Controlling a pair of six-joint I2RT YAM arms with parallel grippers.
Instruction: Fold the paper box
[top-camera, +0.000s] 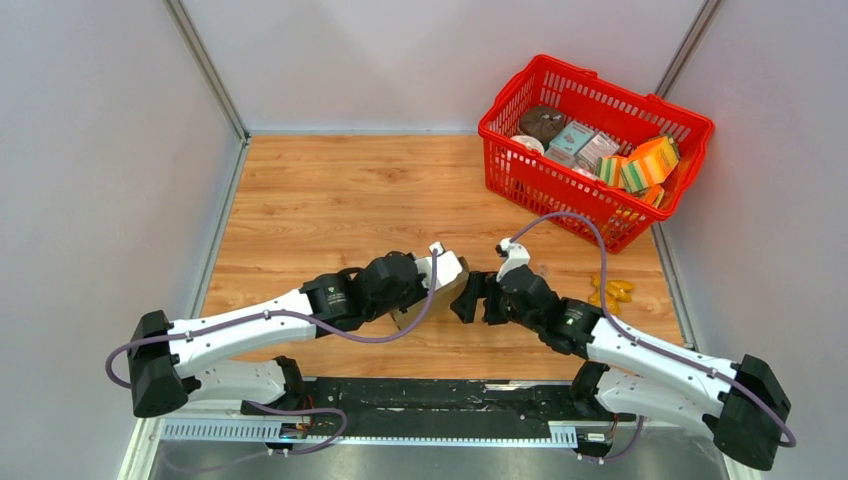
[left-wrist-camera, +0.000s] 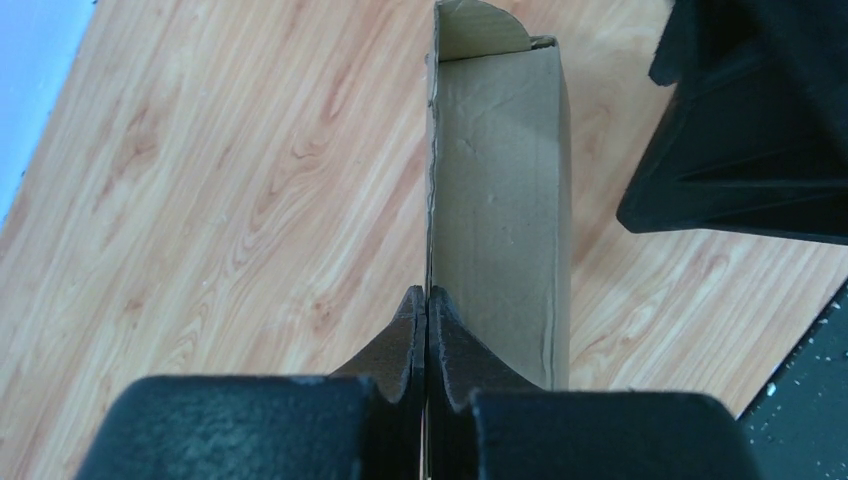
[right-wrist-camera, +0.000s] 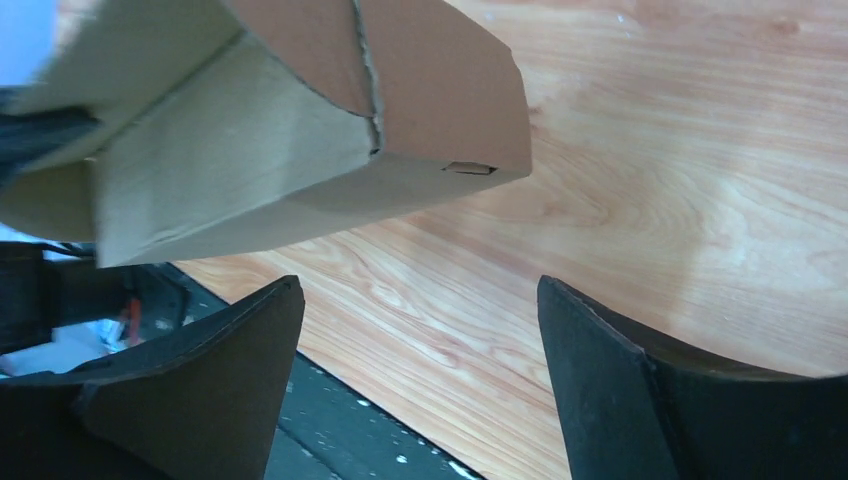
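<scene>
A wood-grain table (top-camera: 320, 200) between pale walls fills the scene, with a red basket (top-camera: 560, 195) of printed packages at the far right. The paper box (left-wrist-camera: 500, 200) is at the near middle of the table, between the 2 arms and already raised into a narrow rectangular body. The left gripper (left-wrist-camera: 427, 310) is pinched tight on 1 thin wall of the box at its near end, holding it steady. A rounded tuck flap stands open at the far end. The right gripper (right-wrist-camera: 418, 290) sits just right of the box with its jaws spread wide and nothing between them. The step in hand looks like closing the ends: the left side braces while the right is free to work. Next, the right fingers (right-wrist-camera: 230, 360) would need to press that loose flap inward and seat it without crushing the walls or pulling the box out of the pinch
</scene>
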